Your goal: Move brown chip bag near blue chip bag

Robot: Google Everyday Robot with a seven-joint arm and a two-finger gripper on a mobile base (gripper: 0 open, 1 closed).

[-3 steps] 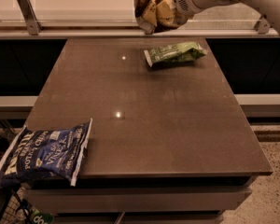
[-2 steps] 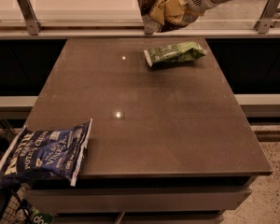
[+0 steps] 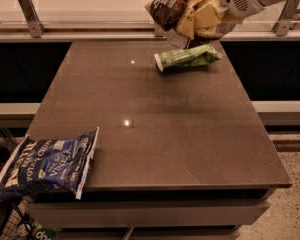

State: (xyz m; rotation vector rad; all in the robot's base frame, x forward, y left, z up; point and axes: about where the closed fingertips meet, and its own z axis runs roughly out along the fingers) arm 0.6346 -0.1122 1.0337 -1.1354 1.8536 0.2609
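My gripper (image 3: 199, 19) hangs in the air above the far edge of the table (image 3: 180, 129), jaws clenched on the brown chip bag (image 3: 168, 6). The bag juts out crumpled from between them toward the picture's left, clear of the tabletop. Just below my jaws, the green bag (image 3: 187, 58) lies flat on the table. The blue chip bag (image 3: 47, 161) is well apart from my jaws, at the near left corner, lying flat and partly overhanging the table's edge.

Hand (image 3: 200, 19) above green bag (image 3: 187, 58) (table (image 3: 155, 134) middle open).
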